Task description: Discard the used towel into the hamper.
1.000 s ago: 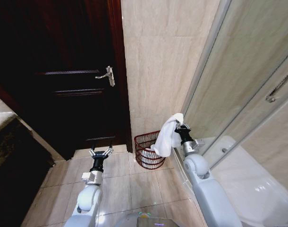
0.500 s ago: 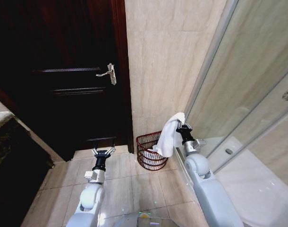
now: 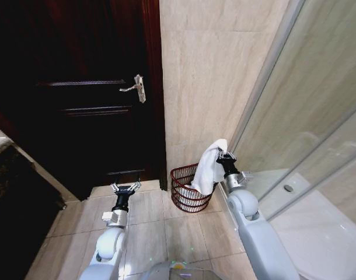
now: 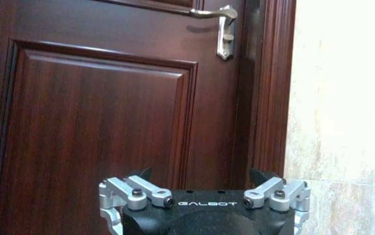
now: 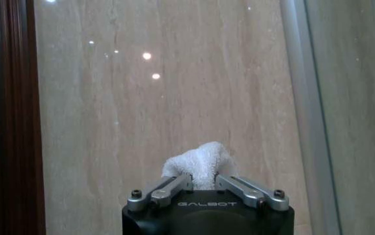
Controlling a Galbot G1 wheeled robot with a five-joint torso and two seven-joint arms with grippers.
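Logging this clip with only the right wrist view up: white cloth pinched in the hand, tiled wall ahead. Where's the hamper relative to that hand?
Observer: In the head view the hamper stands on the floor by the wall corner, below and to the left of the right hand.
Operator: Does the towel reach it?
Observer: The towel hangs from the hand, its lower end in front of the hamper's far rim; whether it touches I cannot tell.
Operator: And the other arm?
Observer: The left hand is open, held low over the floor tiles, facing the dark door.
Operator: Anything in it?
Observer: No, its fingers are spread with nothing between them.
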